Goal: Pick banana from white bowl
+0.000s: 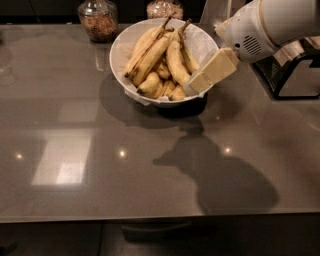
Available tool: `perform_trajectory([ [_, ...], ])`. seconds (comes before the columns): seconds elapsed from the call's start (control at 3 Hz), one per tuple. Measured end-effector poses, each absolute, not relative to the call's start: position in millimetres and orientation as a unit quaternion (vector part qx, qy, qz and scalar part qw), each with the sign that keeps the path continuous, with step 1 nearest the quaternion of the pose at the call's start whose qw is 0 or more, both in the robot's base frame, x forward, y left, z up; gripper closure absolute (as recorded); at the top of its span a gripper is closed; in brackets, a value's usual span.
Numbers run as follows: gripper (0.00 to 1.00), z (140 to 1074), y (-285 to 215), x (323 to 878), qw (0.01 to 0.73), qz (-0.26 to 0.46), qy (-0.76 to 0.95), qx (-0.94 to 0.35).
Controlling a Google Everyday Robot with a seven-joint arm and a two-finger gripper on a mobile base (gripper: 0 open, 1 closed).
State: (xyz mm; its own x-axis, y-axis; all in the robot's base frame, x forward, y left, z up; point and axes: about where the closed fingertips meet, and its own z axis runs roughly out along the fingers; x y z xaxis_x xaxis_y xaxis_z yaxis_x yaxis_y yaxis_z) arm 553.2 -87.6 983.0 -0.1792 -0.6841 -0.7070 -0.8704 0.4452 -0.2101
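Note:
The white bowl (pixel 120 44) stands at the back middle of the grey table and holds several bananas. The long, thick, curved yellow banana (pixel 176 61) with a dark stem lies right of centre in the bowl, stem pointing to the back. Straighter brown-streaked bananas (pixel 149 50) lie to its left, and short stubby ones sit at the front. My gripper (pixel 193 88), with cream-coloured fingers (pixel 212 71), reaches in from the right. Its tip is at the bowl's right front rim, just right of the curved banana's lower end.
Two glass jars (pixel 98 19) (pixel 164 8) stand behind the bowl at the table's back edge. A black frame stand (pixel 292 75) is at the right, under my arm. The glossy table (pixel 100 150) stretches toward its front edge and carries my arm's shadow.

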Motion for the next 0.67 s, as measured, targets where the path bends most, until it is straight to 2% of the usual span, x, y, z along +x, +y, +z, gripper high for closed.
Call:
perform_trajectory([
  [0.33,0.0,976.6,-70.9,576.9,0.433,0.15,0.753,-0.472],
  [0.67,0.14,967.9,-54.6,600.7,0.463,0.172,0.749,-0.442],
])
